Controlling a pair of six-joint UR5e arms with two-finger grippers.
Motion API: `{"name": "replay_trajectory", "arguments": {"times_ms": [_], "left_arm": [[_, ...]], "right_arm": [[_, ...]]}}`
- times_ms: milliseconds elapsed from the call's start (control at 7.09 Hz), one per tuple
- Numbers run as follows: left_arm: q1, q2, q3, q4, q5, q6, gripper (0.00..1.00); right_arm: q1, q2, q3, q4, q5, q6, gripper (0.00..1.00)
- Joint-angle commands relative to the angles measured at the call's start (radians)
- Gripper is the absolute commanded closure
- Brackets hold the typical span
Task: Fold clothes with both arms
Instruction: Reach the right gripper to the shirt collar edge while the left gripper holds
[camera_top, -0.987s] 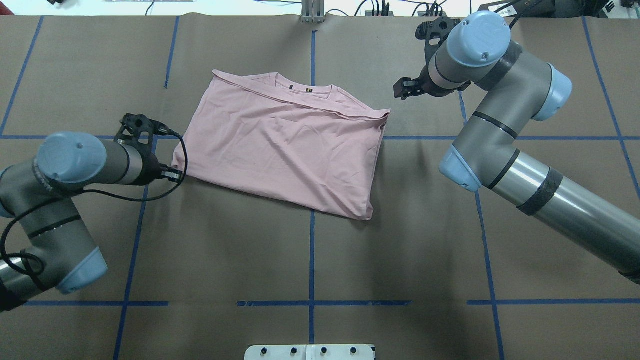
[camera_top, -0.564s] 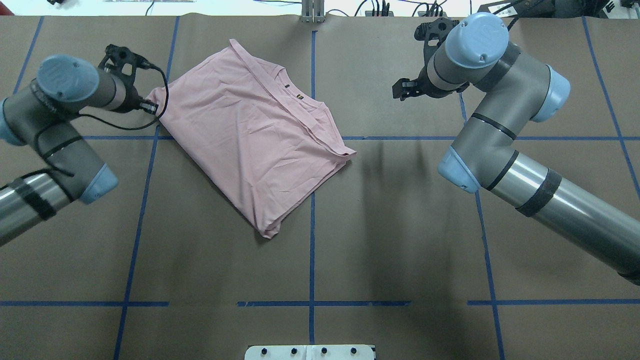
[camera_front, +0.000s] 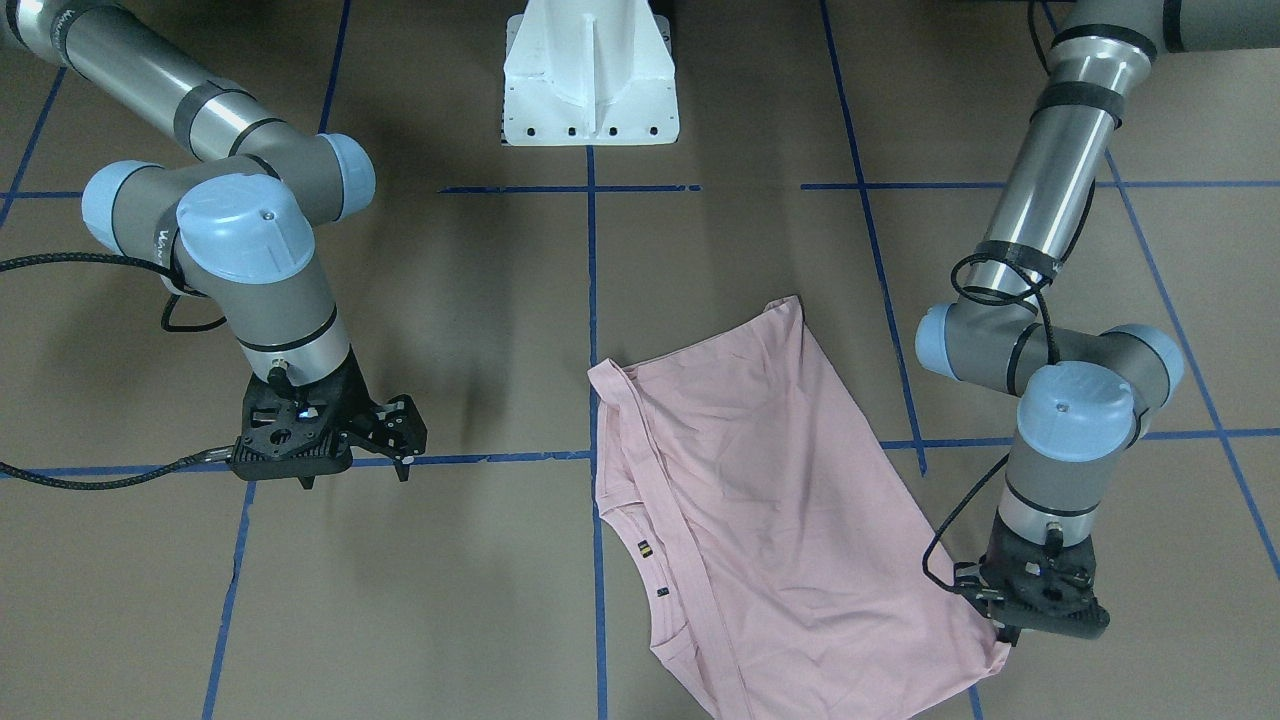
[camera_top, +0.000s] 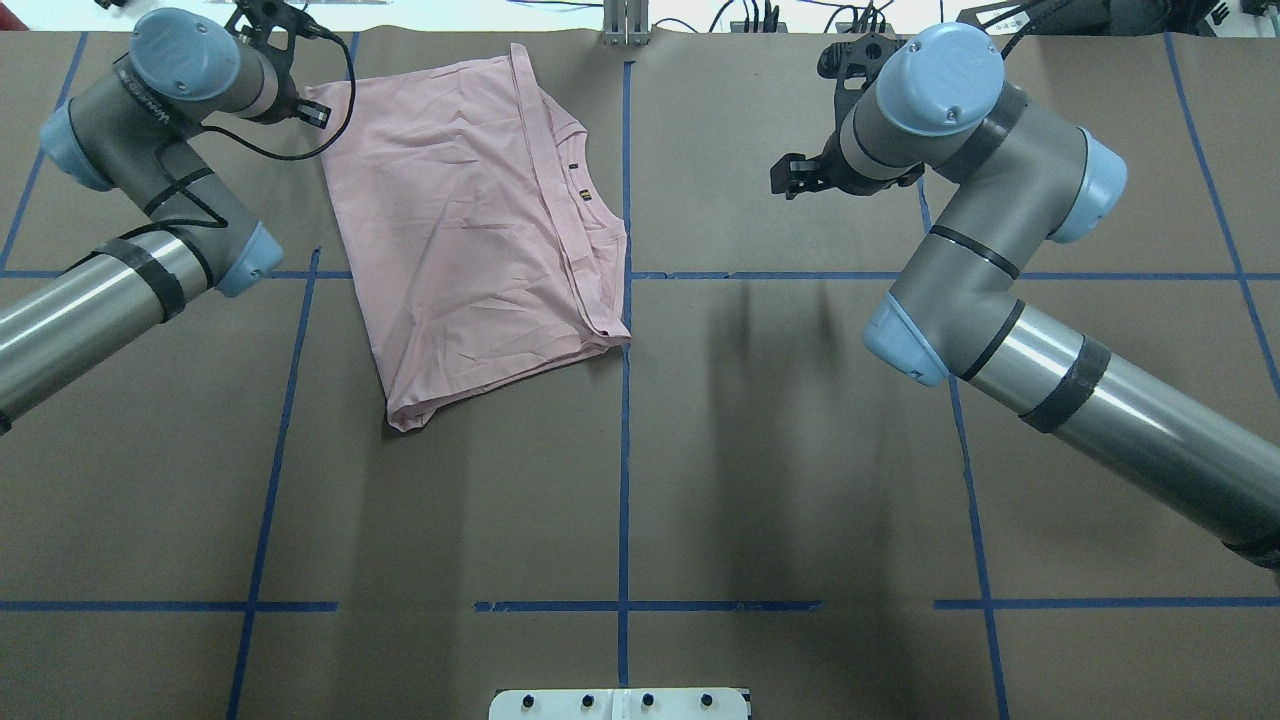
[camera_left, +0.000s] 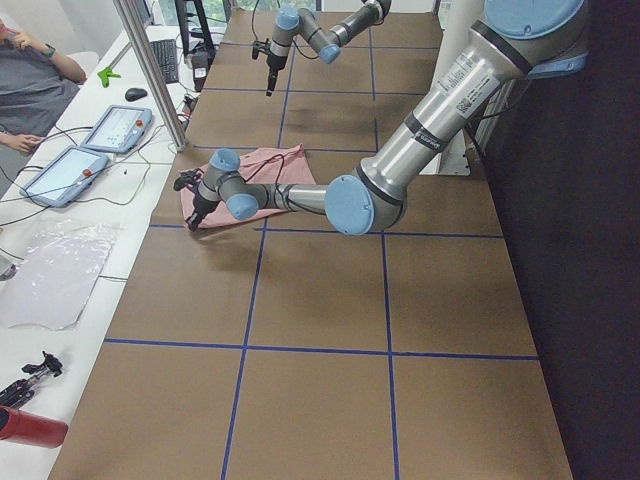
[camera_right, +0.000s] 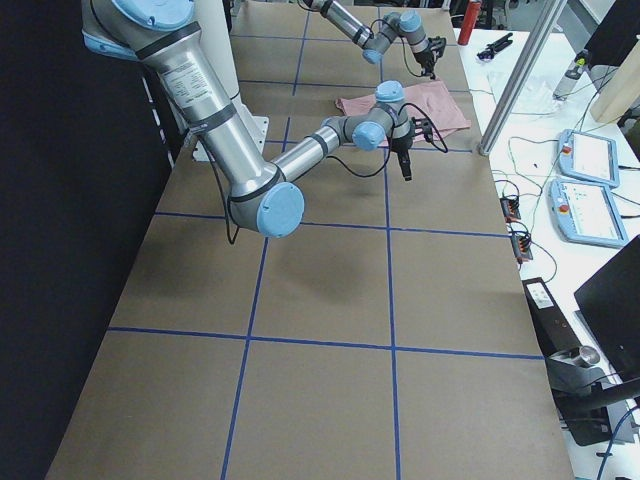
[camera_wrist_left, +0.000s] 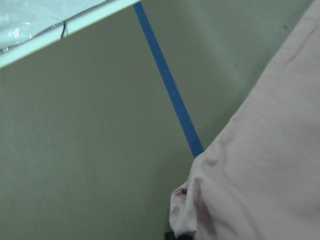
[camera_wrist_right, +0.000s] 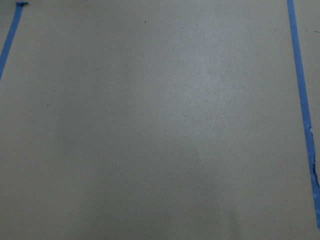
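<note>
Where the counter runs toward its far edge on the left half, the pink T-shirt lies folded flat, its collar side along the centre tape line. The left gripper pinches the shirt's corner nearest the far-left corner (the wrist view shows cloth bunched there). The right gripper hangs over bare counter near the far edge, jaws apart, empty.

Shirt: pale pink, plain; neck tags black, yellow. Table: brown, blue tape grid. Left arm, right arm: silver-grey, light-blue caps, black bands. Pedestal: white.
</note>
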Motion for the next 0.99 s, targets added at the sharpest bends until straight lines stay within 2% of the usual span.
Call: {"name": "replay_trajectory", "arguments": {"times_ms": [0,141,282,423,705,846], "left_arm": [[-0.064,0.070,-0.080,-0.056,-0.168,0.029,0.00],[-0.066,0.106,-0.140,-0.050,-0.180,0.026,0.00],[-0.066,0.133,-0.191,-0.044,-0.180,0.015,0.00],[-0.063,0.136,-0.196,-0.044,-0.180,0.013,0.00],[-0.063,0.134,-0.198,-0.047,-0.180,0.010,0.00],[-0.062,0.134,-0.198,-0.048,-0.180,0.010,0.00]], "right_arm": [[-0.056,0.120,-0.066,-0.005,-0.003,0.208,0.14],[-0.090,0.208,-0.151,-0.007,-0.009,0.340,0.31],[-0.131,0.281,-0.222,-0.006,-0.059,0.451,0.41],[-0.168,0.306,-0.254,-0.004,-0.102,0.491,0.42],[-0.225,0.309,-0.258,-0.004,-0.168,0.510,0.43],[-0.246,0.333,-0.302,-0.002,-0.208,0.509,0.44]]}}
